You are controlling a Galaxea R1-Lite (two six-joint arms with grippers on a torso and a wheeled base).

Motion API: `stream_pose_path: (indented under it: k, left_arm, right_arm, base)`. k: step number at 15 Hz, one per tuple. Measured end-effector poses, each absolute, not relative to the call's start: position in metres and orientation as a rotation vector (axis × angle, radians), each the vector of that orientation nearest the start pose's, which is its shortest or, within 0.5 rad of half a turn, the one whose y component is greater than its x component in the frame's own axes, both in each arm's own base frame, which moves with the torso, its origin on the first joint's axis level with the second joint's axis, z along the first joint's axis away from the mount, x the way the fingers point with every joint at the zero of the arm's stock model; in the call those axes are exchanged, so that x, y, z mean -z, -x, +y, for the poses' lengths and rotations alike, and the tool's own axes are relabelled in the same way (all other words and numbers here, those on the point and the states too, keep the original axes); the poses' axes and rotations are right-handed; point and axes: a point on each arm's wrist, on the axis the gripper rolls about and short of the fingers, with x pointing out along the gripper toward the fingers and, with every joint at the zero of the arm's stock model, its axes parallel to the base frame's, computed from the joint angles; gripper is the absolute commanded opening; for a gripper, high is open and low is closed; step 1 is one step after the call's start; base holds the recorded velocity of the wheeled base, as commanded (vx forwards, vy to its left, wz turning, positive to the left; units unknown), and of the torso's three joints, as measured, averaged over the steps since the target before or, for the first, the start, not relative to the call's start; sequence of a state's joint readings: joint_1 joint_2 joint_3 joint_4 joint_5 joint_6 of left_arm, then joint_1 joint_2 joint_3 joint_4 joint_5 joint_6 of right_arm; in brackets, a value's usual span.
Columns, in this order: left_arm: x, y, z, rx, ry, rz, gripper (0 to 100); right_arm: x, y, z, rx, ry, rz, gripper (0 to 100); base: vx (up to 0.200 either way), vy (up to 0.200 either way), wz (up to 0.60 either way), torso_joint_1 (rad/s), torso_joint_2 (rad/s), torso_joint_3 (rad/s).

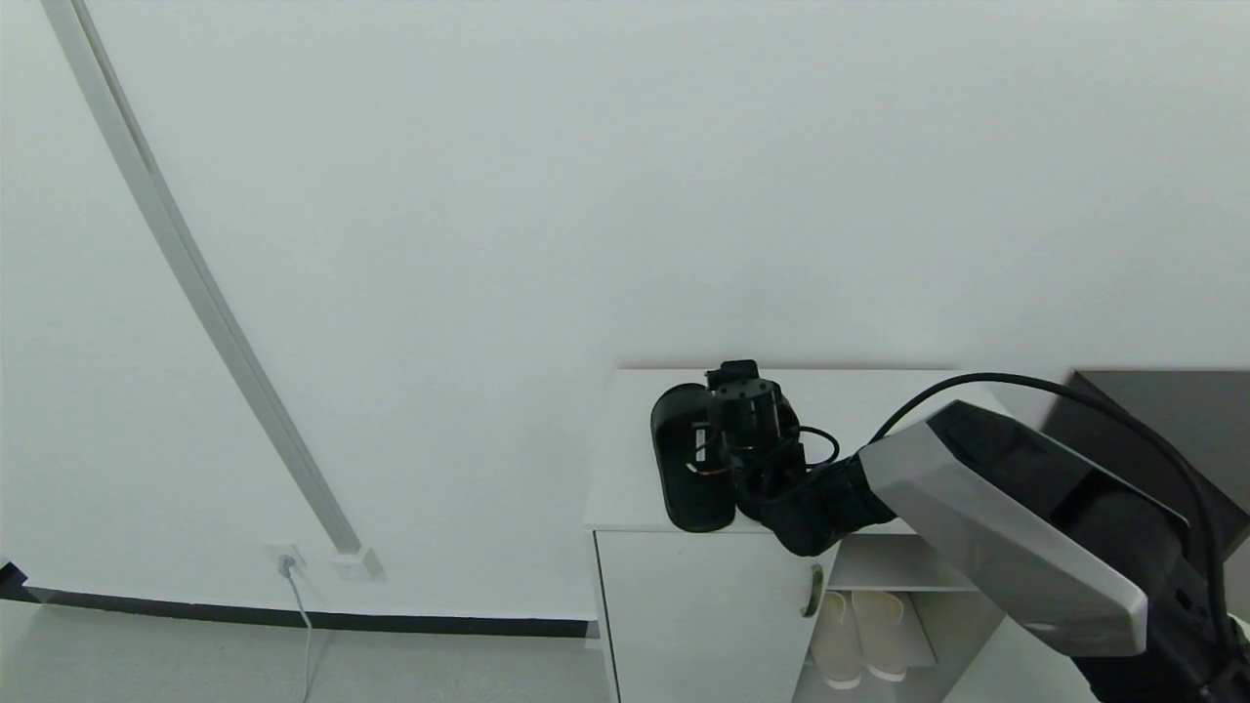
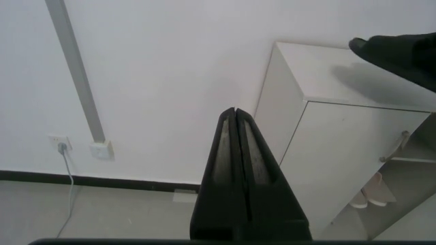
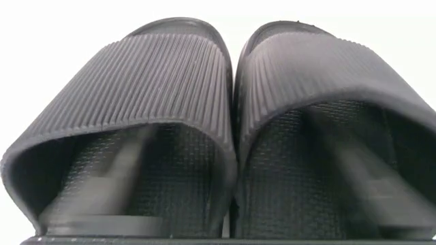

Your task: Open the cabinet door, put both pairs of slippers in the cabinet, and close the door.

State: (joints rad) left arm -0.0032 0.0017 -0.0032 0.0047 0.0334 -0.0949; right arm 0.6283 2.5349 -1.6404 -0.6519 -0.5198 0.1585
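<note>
Black slippers [image 1: 688,469] at the right gripper [image 1: 728,439] on the cabinet [image 1: 703,605] top
Pair sat side by side, strap openings facing that gripper, its grip impossible to tell; the left gripper [image 2: 235,116], pressed together, hung farther off.

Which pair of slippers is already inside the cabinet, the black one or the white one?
The white pair, standing inside the open part of the cabinet. The black pair lies on top of it.
</note>
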Motion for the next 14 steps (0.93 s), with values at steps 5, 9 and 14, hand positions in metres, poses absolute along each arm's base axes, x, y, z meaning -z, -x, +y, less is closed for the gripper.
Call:
stream_pose_path:
  k: [5, 9, 14]
  left_arm:
    - [-0.076, 0.023, 0.001, -0.030, 0.096, 0.001, 0]
    - [-0.076, 0.023, 0.001, -0.029, 0.096, 0.001, 0]
    - [-0.076, 0.023, 0.001, -0.031, 0.098, 0.000, 0]
  right_arm:
    - [-0.061, -0.415, 0.289, -0.092, -0.022, 0.219, 0]
    - [-0.087, -0.387, 0.277, -0.163, -0.028, 0.226, 0]
    - [-0.111, -0.321, 0.237, -0.367, 0.007, 0.230, 0]
  base:
    - [0.000, 0.000, 0.00, 0.000, 0.00, 0.000]
    - [0.000, 0.000, 0.00, 0.000, 0.00, 0.000]
    - [0.000, 0.000, 0.00, 0.000, 0.00, 0.000]
